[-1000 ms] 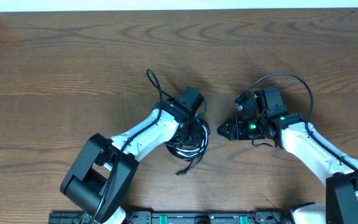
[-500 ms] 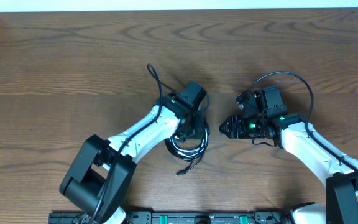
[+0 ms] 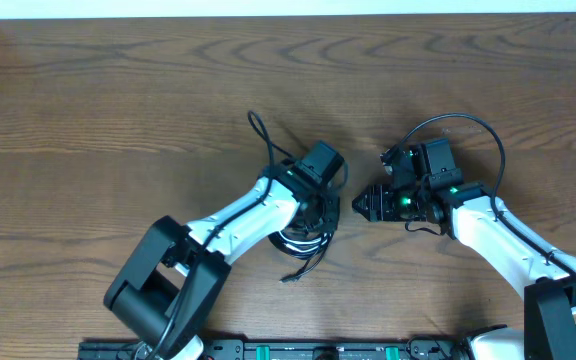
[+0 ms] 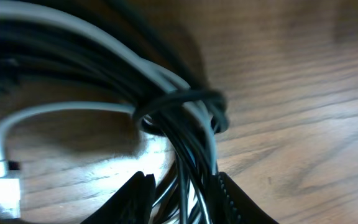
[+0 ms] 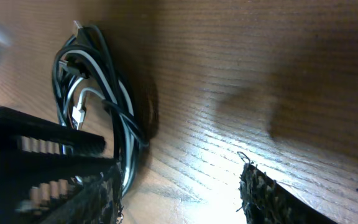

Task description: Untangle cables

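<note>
Left wrist view: the left gripper (image 4: 180, 196) straddles black strands of the cables (image 4: 179, 102); pinched or merely bracketed, I cannot tell. The right gripper (image 5: 179, 196) gapes empty near the bundle, which lies on the table (image 4: 291, 74). Light, limp, probably springy: grip one strand beside the wrapping loop.

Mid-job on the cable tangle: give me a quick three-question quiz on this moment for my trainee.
1. True or false: the right gripper holds a cable.
2. Multiple choice: one cord looped among the black cables is: A white, B red, C yellow.
3. Fill in: at the left gripper, black strands pass between its two ___.
Key: 1 false, its jaws stand open over bare wood; 2 A; 3 fingers.
</note>
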{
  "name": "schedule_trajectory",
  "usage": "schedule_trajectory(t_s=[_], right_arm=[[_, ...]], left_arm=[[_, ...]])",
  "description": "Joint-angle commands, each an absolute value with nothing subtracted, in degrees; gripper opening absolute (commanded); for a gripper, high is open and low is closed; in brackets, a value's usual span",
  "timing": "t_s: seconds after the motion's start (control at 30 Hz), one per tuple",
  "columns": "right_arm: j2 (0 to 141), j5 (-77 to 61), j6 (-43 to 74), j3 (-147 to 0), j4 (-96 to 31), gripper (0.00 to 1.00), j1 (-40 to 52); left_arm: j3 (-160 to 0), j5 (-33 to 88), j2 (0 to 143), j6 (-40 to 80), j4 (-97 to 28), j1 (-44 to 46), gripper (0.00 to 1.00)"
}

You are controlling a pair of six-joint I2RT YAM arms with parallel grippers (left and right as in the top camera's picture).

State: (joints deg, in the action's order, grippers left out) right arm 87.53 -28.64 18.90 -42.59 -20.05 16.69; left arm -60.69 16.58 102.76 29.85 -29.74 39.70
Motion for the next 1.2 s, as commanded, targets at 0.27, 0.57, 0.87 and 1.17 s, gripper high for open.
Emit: schedule_trajectory(t_s=[0.27,0.57,0.87,1.17], right_arm=[[87.7,-28.6,19.3,-42.8,-20.8,0.59,16.9],[87.7,-28.6,19.3,-42.8,-21.5,0.59,16.9],[87.7,-28.6,19.2,-42.8,-21.8,0.6,16.9],[87.7,-28.6,19.2,-42.8,-21.9,0.59,16.9]], left_arm=[[-59.8,7.3,103.8,30.8,-29.5,42.5,0.3],[-59.8,6.3,103.8,30.7,-29.6,42.5,0.08],[-59.8,6.4,103.8,30.8,-29.4,42.5,0.3],[-59.8,6.4,103.8,30.7,-29.2,42.5,0.08]])
